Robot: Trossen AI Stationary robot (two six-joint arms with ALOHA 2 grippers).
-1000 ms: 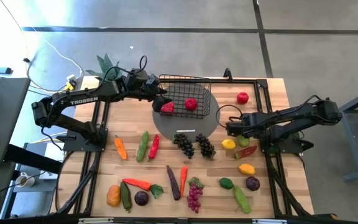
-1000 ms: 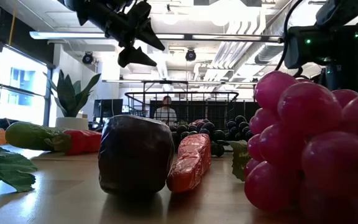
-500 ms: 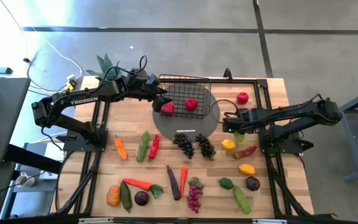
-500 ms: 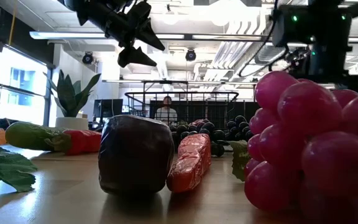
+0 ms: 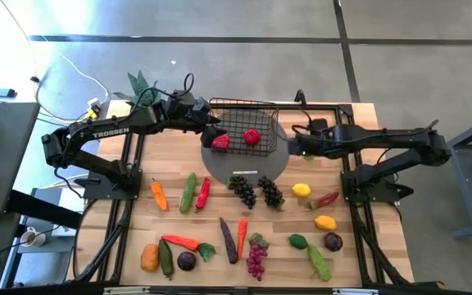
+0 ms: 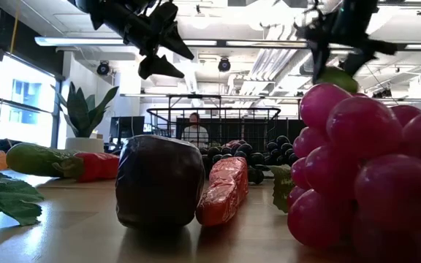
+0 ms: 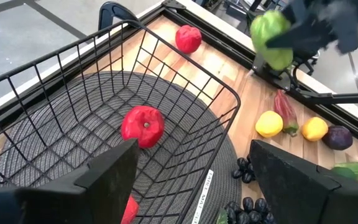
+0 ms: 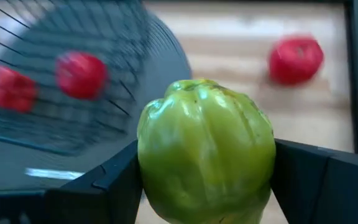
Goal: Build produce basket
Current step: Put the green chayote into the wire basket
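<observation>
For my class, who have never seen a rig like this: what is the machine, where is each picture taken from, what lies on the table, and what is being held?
Two dark robot arms work at a wooden table. One camera looks straight down, one sits at table height, and one rides on each wrist. Toy produce lies scattered: grapes, a carrot, a lemon. A black wire basket stands on a grey round mat with two red pieces inside. The right gripper holds a green pepper in the air beside the basket. The left gripper hangs open over the basket, holding nothing.

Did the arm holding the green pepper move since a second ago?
Yes. The right gripper, jaws shut on the green pepper, moved away from the yellow lemon toward the basket.
</observation>
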